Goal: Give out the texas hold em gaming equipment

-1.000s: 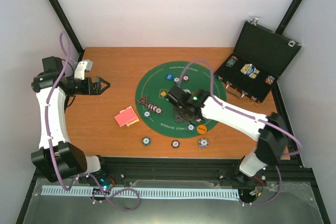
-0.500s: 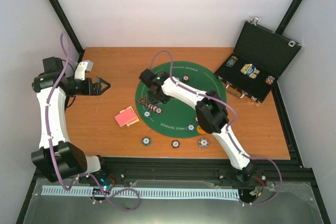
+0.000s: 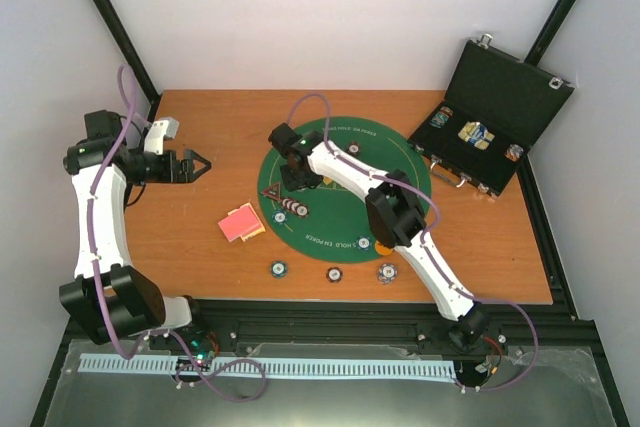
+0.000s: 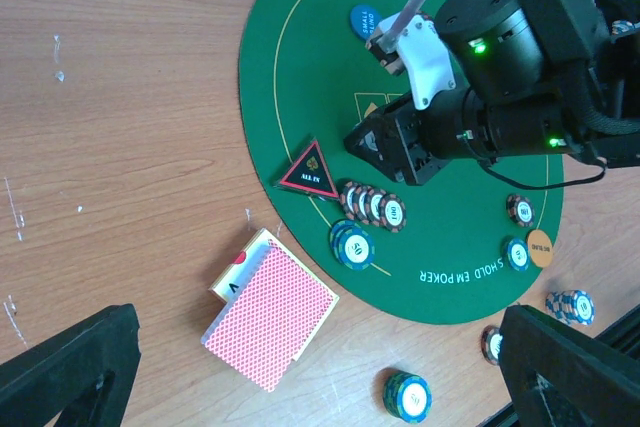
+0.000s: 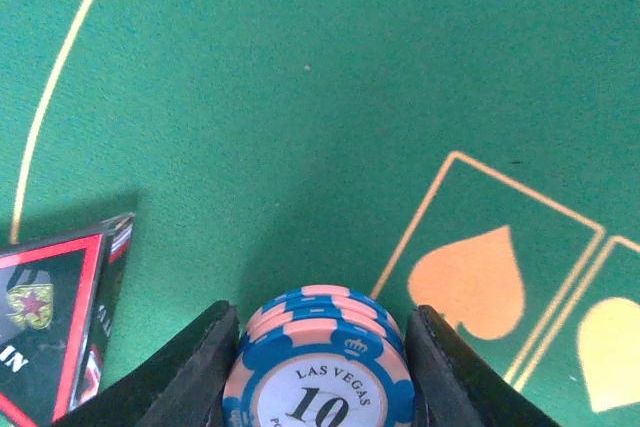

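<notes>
Now clamping a stack of blue chips [image 5: 318,392] in the right gripper [image 5: 320,319], over the green mat [image 5: 300,97] beside the black triangle marker [image 5: 50,347]; holding the left gripper [image 3: 195,163] spread wide over the table [image 3: 225,117]

A green mat [image 5: 300,97] is edged in yellow and printed with orange spades. The blue chips [image 5: 320,377] are striped pink. The card backs [image 4: 272,327] are latticed red-pink; the tabletop [image 4: 120,97] is wood-grained brown.
</notes>
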`<state>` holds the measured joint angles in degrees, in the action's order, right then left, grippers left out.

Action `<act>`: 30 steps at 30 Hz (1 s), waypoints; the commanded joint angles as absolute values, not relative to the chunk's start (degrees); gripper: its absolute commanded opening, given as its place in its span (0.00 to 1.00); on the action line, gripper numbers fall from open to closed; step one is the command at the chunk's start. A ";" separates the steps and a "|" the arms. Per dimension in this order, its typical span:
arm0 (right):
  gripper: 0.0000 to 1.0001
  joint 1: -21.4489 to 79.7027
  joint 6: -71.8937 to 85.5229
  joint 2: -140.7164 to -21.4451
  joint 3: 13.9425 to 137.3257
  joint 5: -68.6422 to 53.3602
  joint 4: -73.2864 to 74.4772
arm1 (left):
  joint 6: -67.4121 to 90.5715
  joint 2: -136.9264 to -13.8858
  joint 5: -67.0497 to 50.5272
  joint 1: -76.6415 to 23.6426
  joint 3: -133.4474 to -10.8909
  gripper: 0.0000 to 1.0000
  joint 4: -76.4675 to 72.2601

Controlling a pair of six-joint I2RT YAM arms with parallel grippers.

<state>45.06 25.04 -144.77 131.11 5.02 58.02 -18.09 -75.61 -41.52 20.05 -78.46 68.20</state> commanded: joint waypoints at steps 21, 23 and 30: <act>0.69 45.53 24.87 -140.61 133.08 7.08 62.14 | -18.65 -75.34 -42.70 20.57 -78.62 1.00 68.22; 0.70 45.53 24.77 -137.98 133.00 8.36 63.26 | -19.31 -74.96 -42.06 20.57 -78.43 1.00 68.39; 0.71 47.21 26.46 -120.88 115.06 12.97 62.71 | -19.55 -74.31 -41.67 20.57 -78.62 1.00 69.07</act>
